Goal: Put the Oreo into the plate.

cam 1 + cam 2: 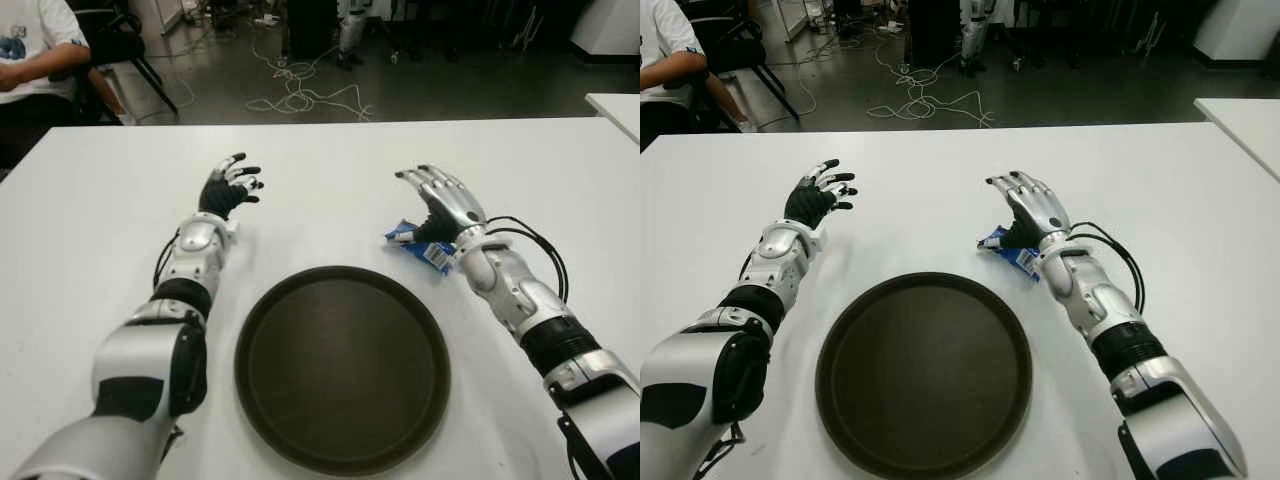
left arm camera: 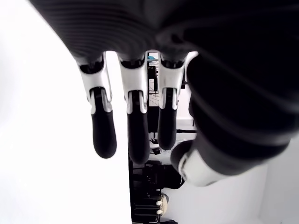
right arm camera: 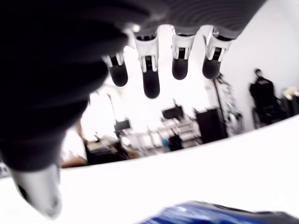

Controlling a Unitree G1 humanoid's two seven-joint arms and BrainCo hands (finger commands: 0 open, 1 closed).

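Observation:
A blue Oreo packet (image 1: 422, 246) lies flat on the white table (image 1: 320, 170), just right of the plate's far rim. Over it hovers my right hand (image 1: 432, 195) with fingers spread and nothing in them; the wrist covers part of the packet. In the right wrist view the packet's blue edge (image 3: 205, 212) shows below the open fingers (image 3: 150, 81). The dark round plate (image 1: 342, 365) sits at the table's near middle and holds nothing. Left of the plate's far side is my left hand (image 1: 232, 185), fingers open.
A person in a white shirt (image 1: 35, 50) sits past the table's far left corner. Cables (image 1: 300, 95) lie on the floor beyond the far edge. A second white table (image 1: 615, 108) shows at the right.

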